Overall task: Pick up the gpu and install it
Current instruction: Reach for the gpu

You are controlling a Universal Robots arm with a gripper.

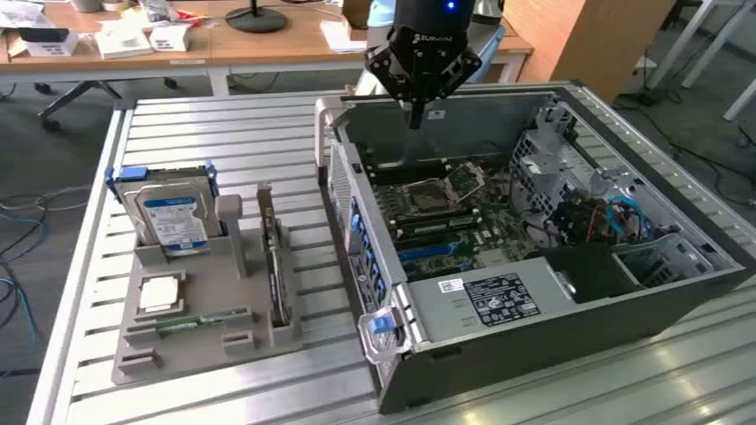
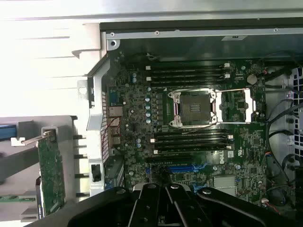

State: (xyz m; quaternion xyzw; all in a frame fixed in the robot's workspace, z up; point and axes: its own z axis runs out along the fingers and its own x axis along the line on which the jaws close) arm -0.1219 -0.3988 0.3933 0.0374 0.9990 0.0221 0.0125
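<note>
Task at its start, by the look of it. No pick done: gpu (image 1: 275, 270) on edge in the grey holder (image 1: 189, 354), untouched, well apart from the gripper (image 1: 416, 117). Holder on the bench (image 1: 212, 133), toward the bench's edge on the exterior view's left, just beside the open case (image 1: 567, 341). Within the holder, gpu on the side nearest the case. Hard drive (image 1: 175, 217) upright at the holder's end farther from the exterior camera.

Gripper poised above the case's far wall, over the motherboard (image 1: 473, 226). Jaws pinched together, nothing between them.

Left to do, as judged: the whole pick, the carry, the seating in the case. No card in any expansion slot. Blue slot (image 2: 187, 168) bare, probably the target, though not certain from here.

Hidden or hard to make out:
- gpu edge-on in the exterior view, so no fan or face readable.
- In the wrist view, a green board side of the gpu (image 2: 51, 175) plus its silver bracket (image 2: 31, 140), one end cut off at the picture's edge.
- gpu's seated edge buried behind the holder's walls.
- Motherboard area next to the blue slot covered by the gripper's dark fingers (image 2: 151, 203).
- Case interior under the drive cage and black shroud out of sight.
</note>
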